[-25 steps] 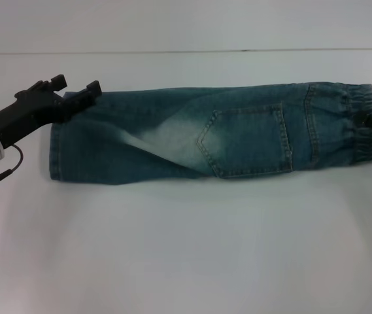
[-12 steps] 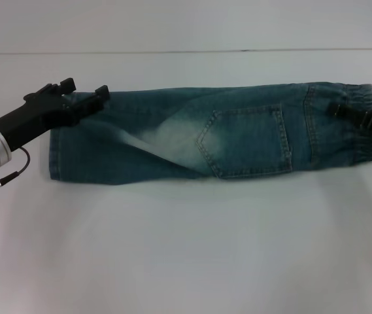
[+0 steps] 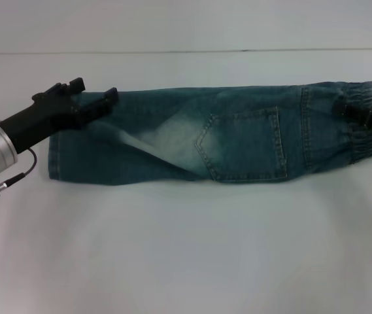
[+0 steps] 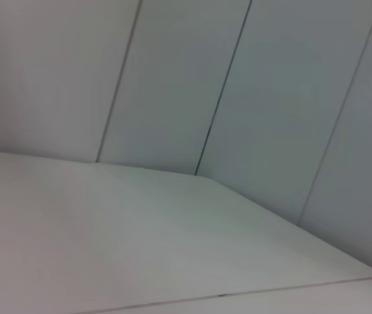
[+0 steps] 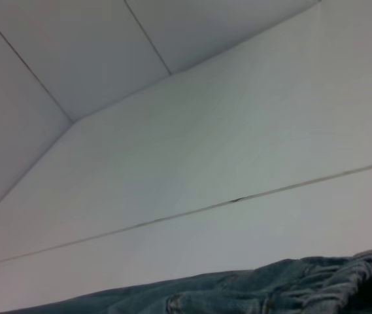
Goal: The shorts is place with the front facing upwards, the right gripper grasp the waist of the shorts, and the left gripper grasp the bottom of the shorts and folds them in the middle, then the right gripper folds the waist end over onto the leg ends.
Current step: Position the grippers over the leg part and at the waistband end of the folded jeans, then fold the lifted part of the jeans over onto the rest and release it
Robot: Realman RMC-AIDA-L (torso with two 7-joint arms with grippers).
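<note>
The blue denim shorts (image 3: 205,134) lie folded lengthwise across the white table (image 3: 186,248), with a pocket facing up. The leg ends are at the left and the elastic waist (image 3: 362,114) is at the right. My left gripper (image 3: 94,93) hovers open over the far corner of the leg ends, its two black fingers spread. My right gripper (image 3: 352,110) reaches in from the right edge and lies across the waistband. The right wrist view shows only a strip of the shorts (image 5: 270,294). The left wrist view shows bare table and wall.
The table's back edge (image 3: 172,52) meets a panelled wall well behind the shorts. A wide stretch of bare tabletop lies in front of the shorts.
My left gripper has slid right along the far edge of the leg ends. My right gripper has come in from the right onto the waistband, and the cloth near the pocket has shifted slightly left.
</note>
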